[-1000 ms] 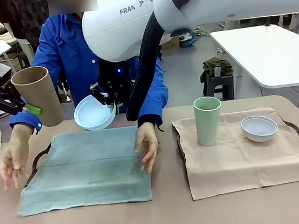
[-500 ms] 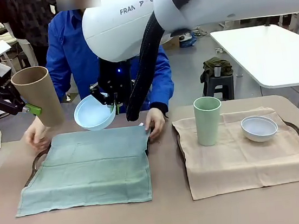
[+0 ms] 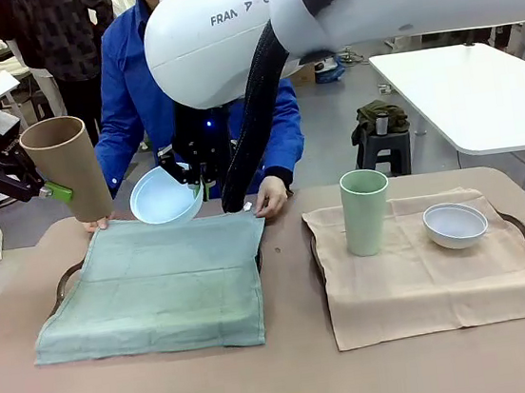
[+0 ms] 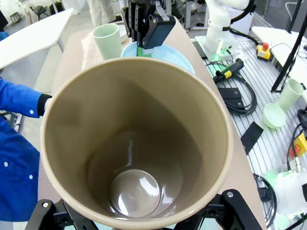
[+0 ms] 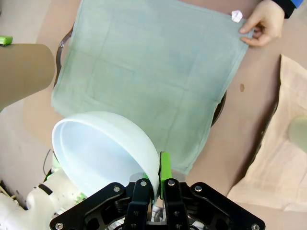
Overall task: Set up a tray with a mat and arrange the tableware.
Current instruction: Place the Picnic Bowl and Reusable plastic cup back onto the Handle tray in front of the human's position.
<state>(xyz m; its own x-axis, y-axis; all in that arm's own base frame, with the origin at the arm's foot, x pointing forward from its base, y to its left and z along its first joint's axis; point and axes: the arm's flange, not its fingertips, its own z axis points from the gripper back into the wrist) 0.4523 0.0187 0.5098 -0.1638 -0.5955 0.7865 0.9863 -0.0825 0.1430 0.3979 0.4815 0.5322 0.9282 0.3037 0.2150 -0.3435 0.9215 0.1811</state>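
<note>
Held aloft left of centre to keep the green mat (image 3: 154, 286) free for the person's hands (image 3: 271, 195): tan tumbler (image 3: 67, 168) in the wide-spread left gripper (image 3: 49, 191), light blue bowl (image 3: 163, 197) rim-pinched in the tightly closed right gripper (image 5: 159, 179).

**Legible Markings**

One marking can be read. In the front view, the white arm housing (image 3: 224, 38) at top centre carries dark capital lettering: "FRAN", followed by a partial character resembling "A" or a logo stroke. A black cable sleeve (image 3: 263, 81) cuts off the remainder. The other items in the front and both wrist views bear no legible print.
</note>
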